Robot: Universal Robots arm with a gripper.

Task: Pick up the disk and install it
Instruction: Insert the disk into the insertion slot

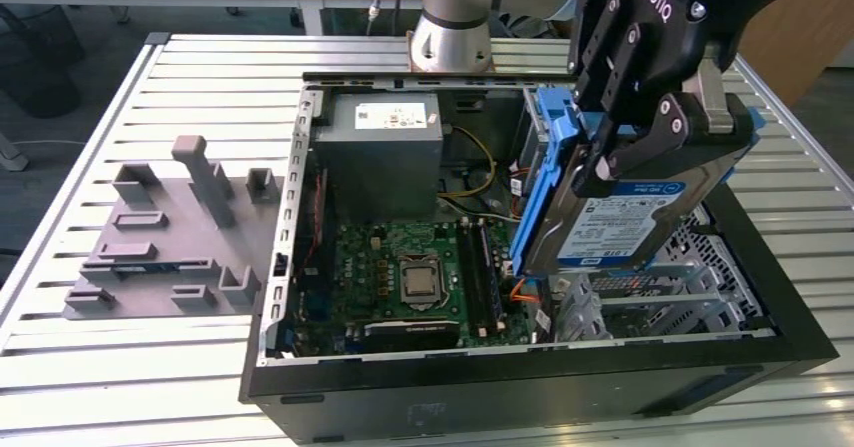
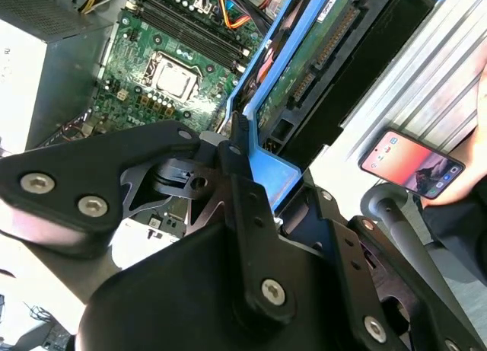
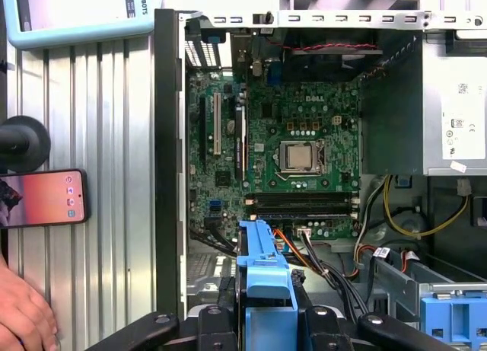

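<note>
The disk (image 1: 627, 222), a silver-grey drive with a white-and-blue label in a bright blue frame, hangs on edge over the right side of the open computer case (image 1: 534, 387). My black gripper (image 1: 651, 142) is shut on its upper part. The disk's lower end sits just above the metal drive cage (image 1: 654, 302). In the first wrist view the blue frame (image 3: 262, 271) sticks out between the fingers (image 3: 335, 324) above the case floor. In the second wrist view the disk's green circuit-board side (image 2: 308, 65) and blue frame (image 2: 270, 172) run away from the gripper (image 2: 236, 164).
Inside the case lie the motherboard (image 1: 414, 272), a grey power supply box (image 1: 380, 152) and loose cables (image 3: 396, 214). A grey plastic fixture (image 1: 174, 237) sits on the slatted table at the exterior view's left. A phone (image 3: 46, 199) and a person's hand (image 3: 23, 320) are beside the case.
</note>
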